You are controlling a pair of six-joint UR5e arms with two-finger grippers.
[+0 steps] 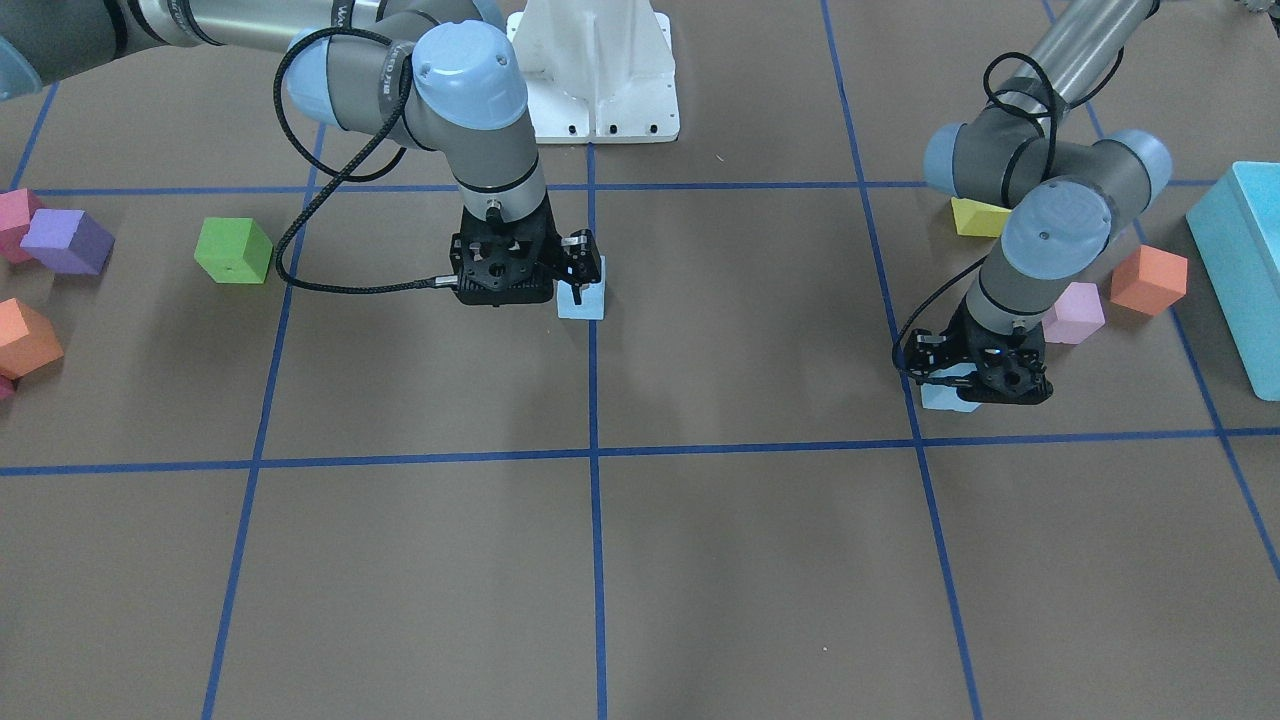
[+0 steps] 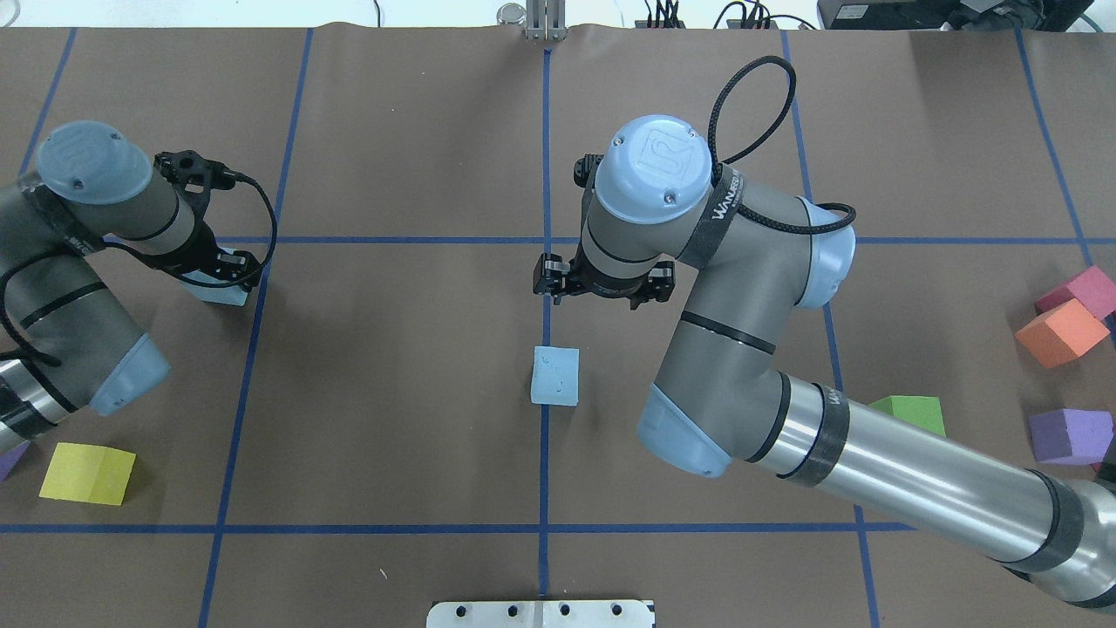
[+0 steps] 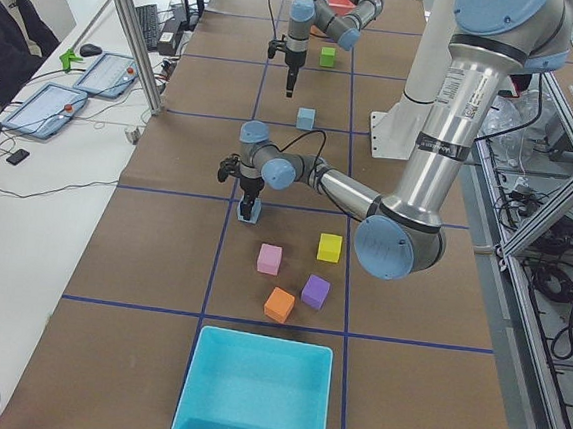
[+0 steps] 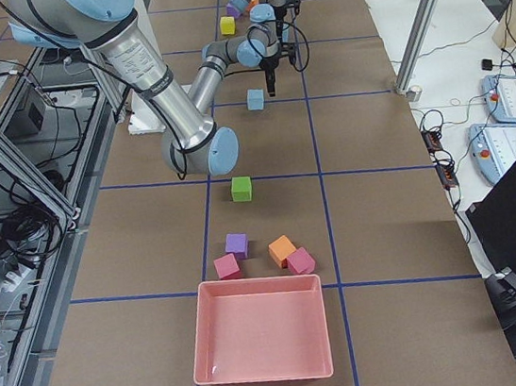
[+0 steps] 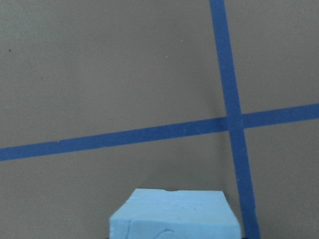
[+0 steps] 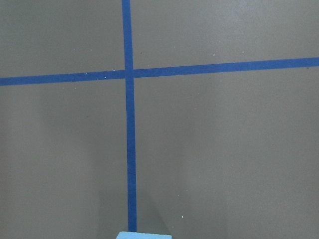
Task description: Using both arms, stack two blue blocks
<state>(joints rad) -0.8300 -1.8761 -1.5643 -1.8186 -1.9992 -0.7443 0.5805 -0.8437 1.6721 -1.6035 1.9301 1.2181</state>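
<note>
One pale blue block [image 2: 555, 375] sits alone on the table's centre line and also shows in the front view [image 1: 582, 300]. My right gripper [image 2: 602, 292] hangs open above it, clear of it; only the block's top edge [image 6: 144, 235] shows at the bottom of the right wrist view. The other blue block [image 2: 218, 288] is at the left, near a tape crossing. My left gripper [image 1: 955, 385] points straight down and is just starting to close around it, at table level. This block [image 5: 174, 214] fills the bottom of the left wrist view.
A yellow cube [image 2: 87, 474] lies near my left arm. Green [image 2: 911, 412], orange [image 2: 1059, 333], purple [image 2: 1068, 434] and magenta [image 2: 1090, 292] cubes lie on the right. A turquoise bin [image 1: 1240, 260] stands at the left end, a pink bin [image 4: 263, 340] at the right end.
</note>
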